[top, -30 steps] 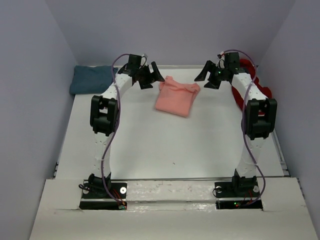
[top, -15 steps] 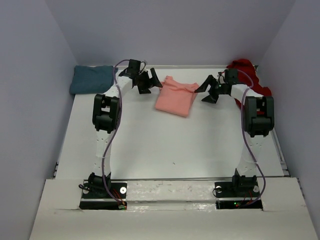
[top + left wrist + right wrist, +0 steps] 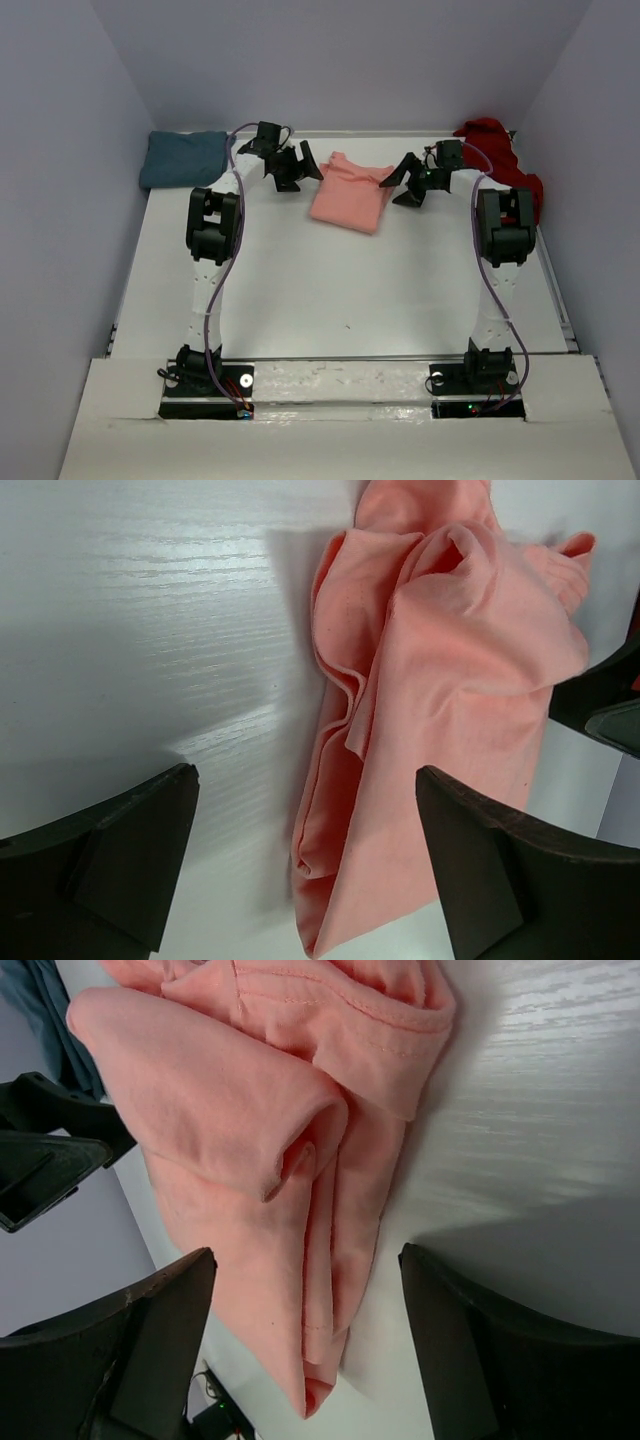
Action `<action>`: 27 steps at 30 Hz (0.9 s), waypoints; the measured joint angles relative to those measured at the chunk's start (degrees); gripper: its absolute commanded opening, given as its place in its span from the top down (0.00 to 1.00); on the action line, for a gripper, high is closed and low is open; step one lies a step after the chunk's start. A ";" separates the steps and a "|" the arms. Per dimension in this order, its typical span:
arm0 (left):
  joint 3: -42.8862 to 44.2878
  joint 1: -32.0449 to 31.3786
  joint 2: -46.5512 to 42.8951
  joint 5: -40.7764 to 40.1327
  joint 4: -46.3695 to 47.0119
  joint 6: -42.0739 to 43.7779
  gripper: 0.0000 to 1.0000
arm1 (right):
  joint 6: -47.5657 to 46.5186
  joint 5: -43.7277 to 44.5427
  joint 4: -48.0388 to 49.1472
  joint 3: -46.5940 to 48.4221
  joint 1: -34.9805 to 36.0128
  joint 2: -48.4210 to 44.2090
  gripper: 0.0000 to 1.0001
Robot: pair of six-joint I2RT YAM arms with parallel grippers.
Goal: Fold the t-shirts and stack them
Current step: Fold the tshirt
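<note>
Table point(image 3: 300, 290), white. Salmon-pink t-shirt point(image 3: 348, 195), far centre, loosely folded; likely soft, light and limp, best pinched at a layered edge. Teal t-shirt point(image 3: 183, 158), far-left corner. Dark red t-shirt point(image 3: 497, 150), far right, bunched. Left gripper point(image 3: 302, 175) and right gripper point(image 3: 405, 183): jaws spread, flanking the pink shirt, holding nothing.

The middle t-shirt point(image 3: 350, 195) lies on the table point(image 3: 350, 290) near the centre of its far edge. The left gripper point(image 3: 303, 172) is just beside its left side and the right gripper point(image 3: 403, 182) just beside its right. The left t-shirt point(image 3: 183, 158) sits in the far left corner, and the right t-shirt point(image 3: 500, 150) is heaped in the far right corner, behind the right arm point(image 3: 500, 225).
</note>
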 measured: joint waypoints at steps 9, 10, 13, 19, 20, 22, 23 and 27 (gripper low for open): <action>0.70 -0.11 0.79 1.68 -0.44 0.00 0.05 | 0.39 0.17 0.55 3.21 1.22 2.84 0.23; 0.74 -0.17 0.96 1.75 -0.42 0.00 0.05 | 0.35 0.22 0.42 3.50 1.31 2.93 0.23; 0.87 -0.68 1.20 2.36 -0.42 0.00 0.06 | 0.24 0.44 0.20 3.89 1.55 2.97 0.24; 0.87 -2.62 1.49 3.04 -0.37 -0.13 0.13 | 0.11 0.55 -0.11 4.68 1.62 3.43 0.27; 0.87 -3.04 1.51 3.06 -0.37 -0.13 0.14 | -0.04 0.61 -0.26 4.76 1.62 3.45 0.28; 0.87 -3.91 1.55 3.17 -0.33 -0.39 0.17 | -0.28 0.79 -0.48 4.87 1.62 3.54 0.30; 0.85 -4.26 1.57 3.21 -0.22 -0.63 0.19 | -0.44 0.90 -0.68 4.92 1.62 3.54 0.31; 0.72 -5.53 1.60 3.50 0.63 -2.03 0.52 | -1.44 2.03 -2.27 5.42 1.62 3.58 0.63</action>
